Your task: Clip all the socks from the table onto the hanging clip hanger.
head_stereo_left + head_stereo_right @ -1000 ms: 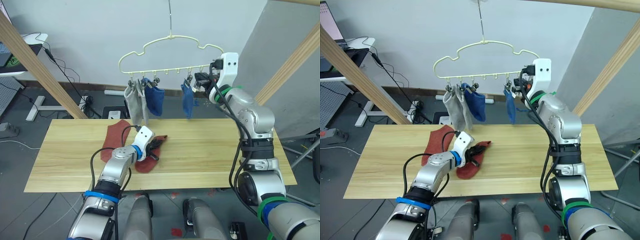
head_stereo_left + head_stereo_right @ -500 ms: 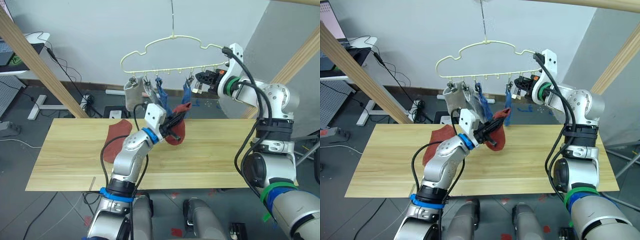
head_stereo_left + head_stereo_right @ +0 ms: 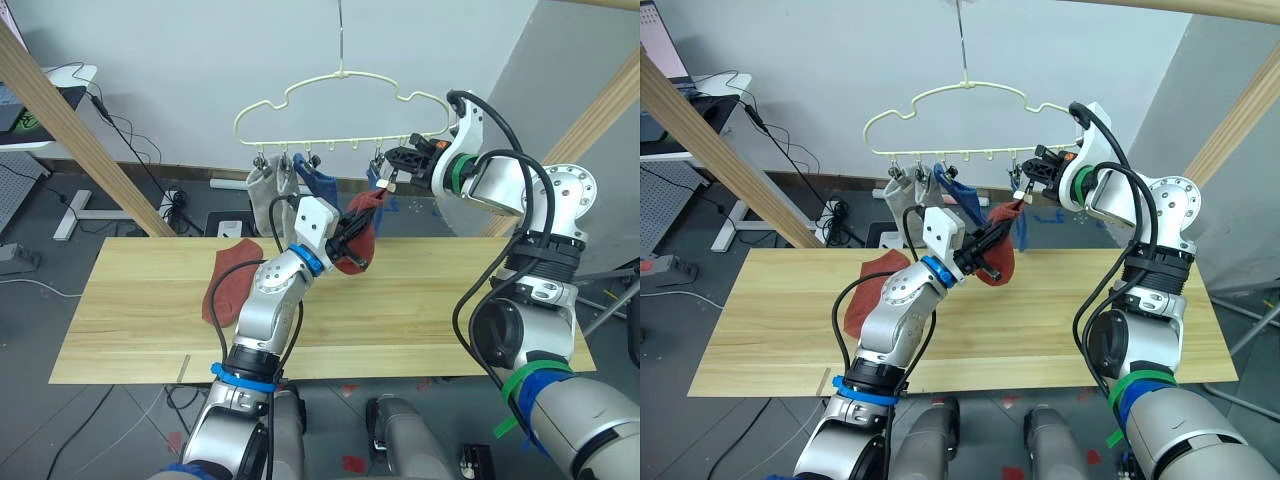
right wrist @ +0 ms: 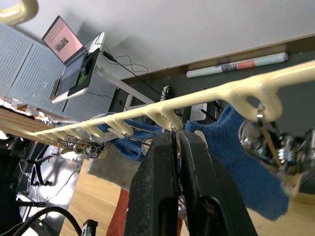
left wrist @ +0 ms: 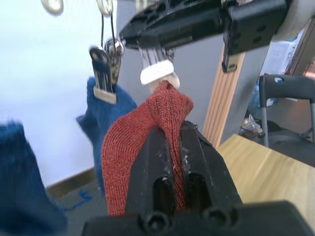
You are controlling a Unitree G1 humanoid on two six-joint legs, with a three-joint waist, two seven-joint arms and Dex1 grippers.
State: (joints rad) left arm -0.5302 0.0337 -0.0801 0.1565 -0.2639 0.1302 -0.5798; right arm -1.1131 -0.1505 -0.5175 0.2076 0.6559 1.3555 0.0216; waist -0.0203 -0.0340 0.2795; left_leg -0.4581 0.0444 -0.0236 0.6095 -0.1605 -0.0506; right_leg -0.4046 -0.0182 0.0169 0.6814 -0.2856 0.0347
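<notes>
Under the hanger (image 3: 340, 85), the left gripper (image 3: 352, 228) is raised above the table (image 3: 140, 310), its fingers pinched on a rust-red sock (image 3: 362, 235); the sock's top edge reaches up to a clip (image 5: 156, 73) that the right gripper (image 3: 400, 160) grips, fingers narrowed on it; in the left wrist view the sock's tip touches the pale pads of that clip, though whether it sits inside them is hard to tell; just beside it hangs a blue sock (image 5: 106, 115) in the neighbouring clip; further along the row of clips hang another blue sock (image 3: 318, 182) and grey socks (image 3: 262, 195), bunched together so that their number is unclear; on the table, near its back edge, lies a second red sock (image 3: 228, 285), flat and well apart from the gripper.
</notes>
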